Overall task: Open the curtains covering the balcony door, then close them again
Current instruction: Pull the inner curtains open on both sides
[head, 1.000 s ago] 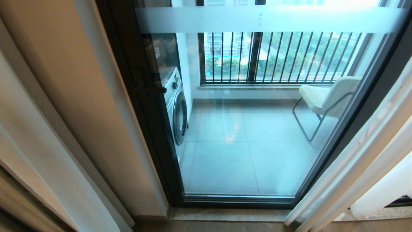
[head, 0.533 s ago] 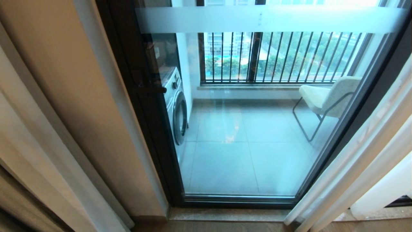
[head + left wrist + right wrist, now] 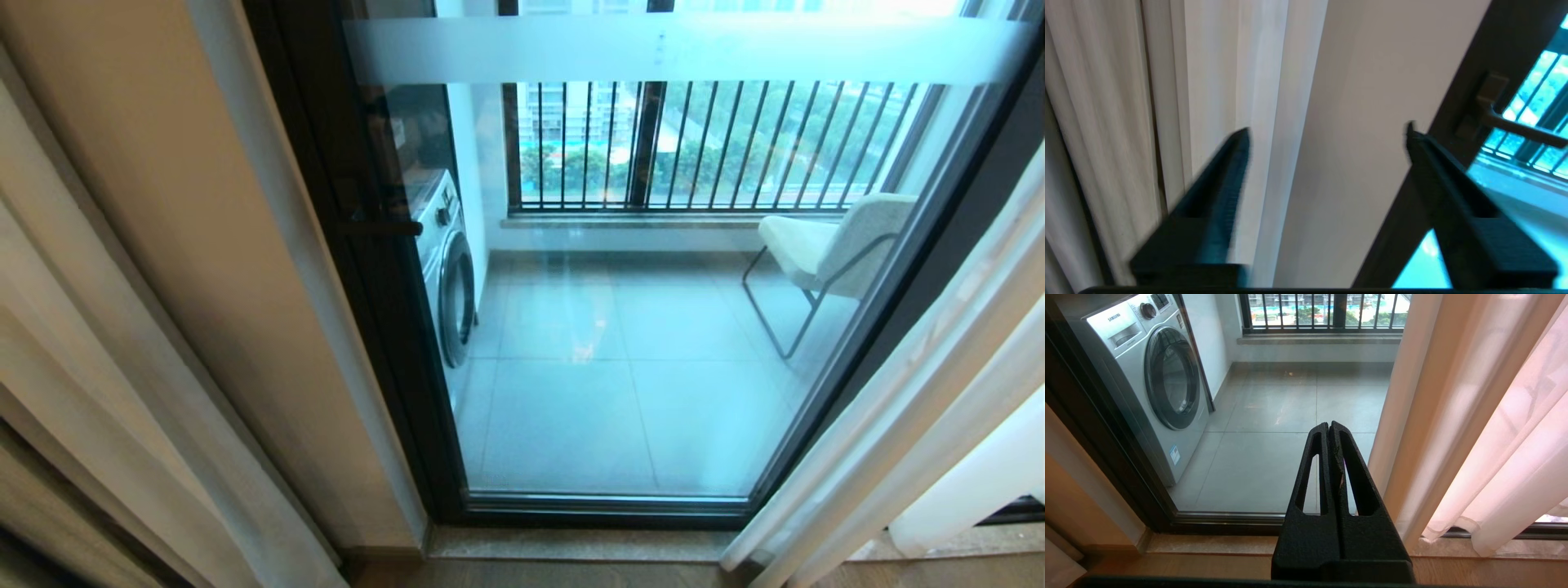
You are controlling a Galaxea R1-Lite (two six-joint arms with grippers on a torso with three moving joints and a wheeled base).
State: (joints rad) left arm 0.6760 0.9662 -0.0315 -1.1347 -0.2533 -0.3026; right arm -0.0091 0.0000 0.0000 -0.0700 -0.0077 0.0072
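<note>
Balcony door [image 3: 620, 327] glass uncovered across the middle. Curtains drawn to both sides: left curtain [image 3: 122, 392] bunched against the wall, right curtain [image 3: 922, 408] gathered at the door's right edge. Left gripper [image 3: 1327, 130]: fingers [image 3: 1220, 183] spread apart with nothing between them; one finger lies over the pale folds of the left curtain, the other over the dark door frame, with bare wall [image 3: 1355, 122] in the gap. Door handle [image 3: 1515, 126] just beyond the frame-side fingertip. Right gripper [image 3: 1329, 425]: fingers pressed together, empty, pointing at the lower glass; washing machine [image 3: 1155, 384] off to one side of them, right curtain to the other. Chair [image 3: 824, 253] on the balcony.
</note>
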